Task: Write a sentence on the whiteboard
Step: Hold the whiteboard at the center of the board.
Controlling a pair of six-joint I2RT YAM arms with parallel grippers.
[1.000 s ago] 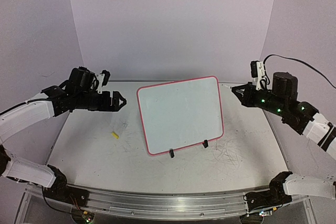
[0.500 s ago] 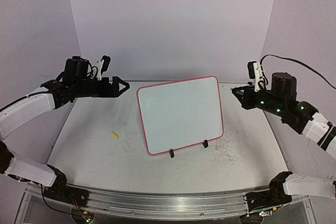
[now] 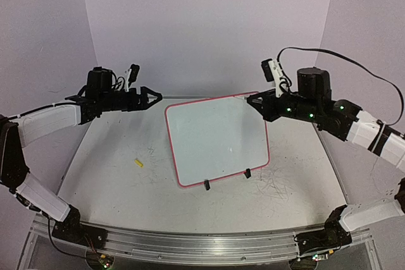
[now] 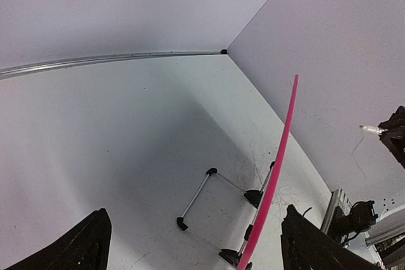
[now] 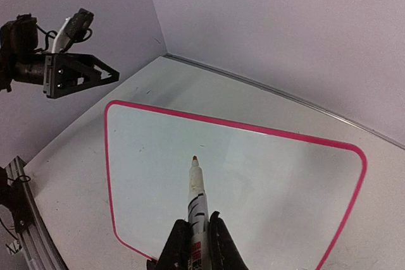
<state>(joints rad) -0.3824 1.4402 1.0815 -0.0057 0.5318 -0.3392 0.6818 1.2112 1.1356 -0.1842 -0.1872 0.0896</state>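
The whiteboard [image 3: 217,138] stands propped at a lean in the middle of the table [image 3: 101,181]. The right gripper [image 3: 253,101] hangs by its far right corner, fingers pinched tight on a marker [image 5: 195,195] (tip bare, aimed at the board). The left gripper [image 3: 153,96] hovers off the far left corner, jaws spread wide, nothing in them.

Robotics lab cell, plain lilac backdrop walls [image 3: 209,30], scuffed white table [image 3: 107,184], aluminium mounting rail [image 3: 190,248]
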